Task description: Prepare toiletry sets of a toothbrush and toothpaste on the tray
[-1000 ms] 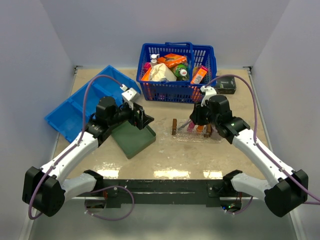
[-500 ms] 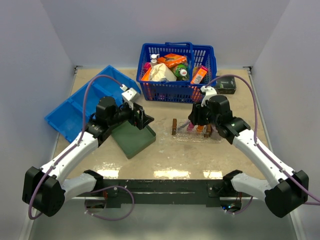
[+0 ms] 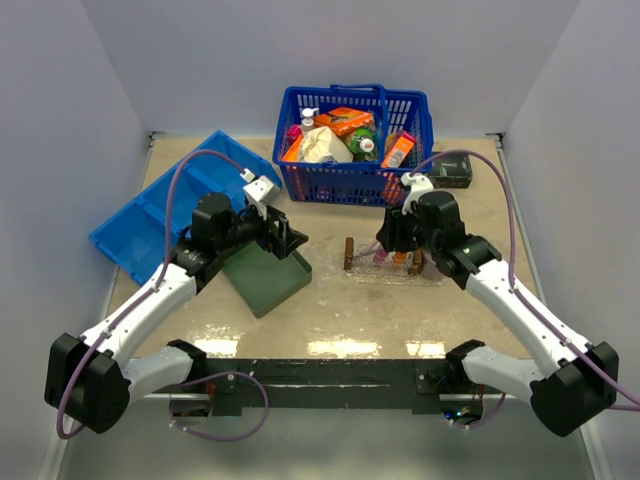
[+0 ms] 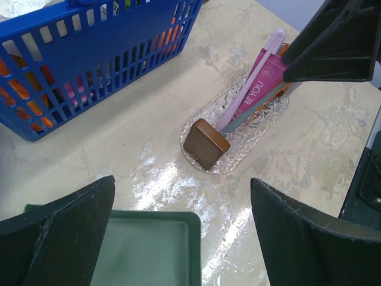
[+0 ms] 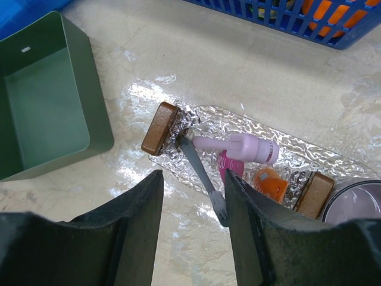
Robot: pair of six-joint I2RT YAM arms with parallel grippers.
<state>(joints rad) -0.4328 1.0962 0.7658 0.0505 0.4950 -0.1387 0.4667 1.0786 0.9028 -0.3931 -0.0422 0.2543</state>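
Note:
The clear tray [image 5: 297,156] with brown wooden handles lies on the table, also in the left wrist view as tray [image 4: 253,134] and from above as tray [image 3: 395,270]. On it lie a pink toothbrush [image 5: 238,145], a pink toothpaste tube [image 5: 228,164], an orange toothpaste tube [image 5: 269,182] and a grey toothbrush [image 5: 199,170] whose head pokes past the tray's edge. My right gripper [image 5: 191,179] hangs open just above the grey toothbrush, holding nothing. My left gripper [image 4: 181,196] is wide open and empty over the corner of the green tray [image 4: 149,250].
A blue basket [image 3: 355,140] full of packets stands behind the tray. A blue divided bin [image 3: 160,215] lies at the left. A purple mug [image 5: 357,202] stands right against the tray's far handle. A small dark box [image 3: 452,175] sits at the back right.
My right gripper's jaws have spread wider above the tray, with the grey toothbrush lying free beneath them. The left arm has not moved.

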